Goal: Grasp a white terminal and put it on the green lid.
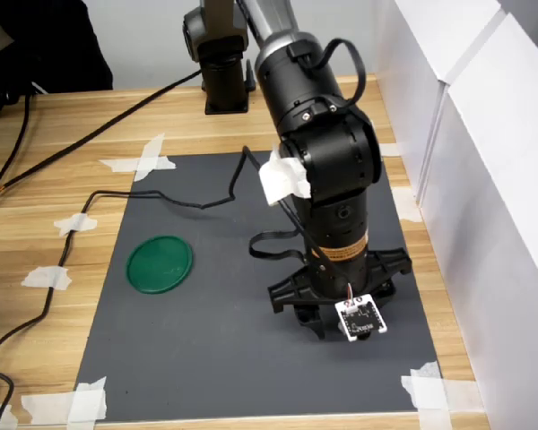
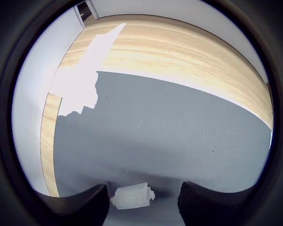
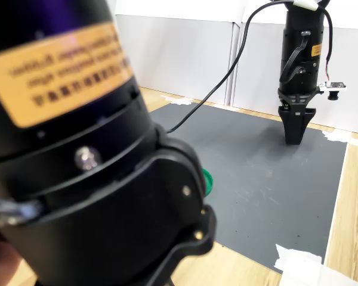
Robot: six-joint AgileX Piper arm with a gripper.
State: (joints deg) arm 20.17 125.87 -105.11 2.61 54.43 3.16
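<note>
The white terminal [image 2: 132, 197], a tiny blocky piece, lies on the grey mat [image 1: 206, 340] between my fingertips in the wrist view. My gripper [image 2: 142, 200] points straight down over it. A dark finger [image 2: 87, 205] stands on either side, with a visible gap to the terminal on one side. In the first exterior view the gripper [image 1: 321, 324] is low over the mat's right part, and the arm hides the terminal. The green lid [image 1: 160, 262] lies flat on the mat well to the first exterior view's left. A green sliver of the lid [image 3: 207, 179] shows in the second exterior view, beside the blurred black body.
White panels [image 1: 484, 179] wall the first exterior view's right side. A black cable [image 1: 161, 199] crosses the mat's far part. White tape pieces [image 1: 435, 390] hold the mat's corners. The arm base [image 1: 224, 81] stands at the back. A blurred black body [image 3: 77, 149] fills the second exterior view's left.
</note>
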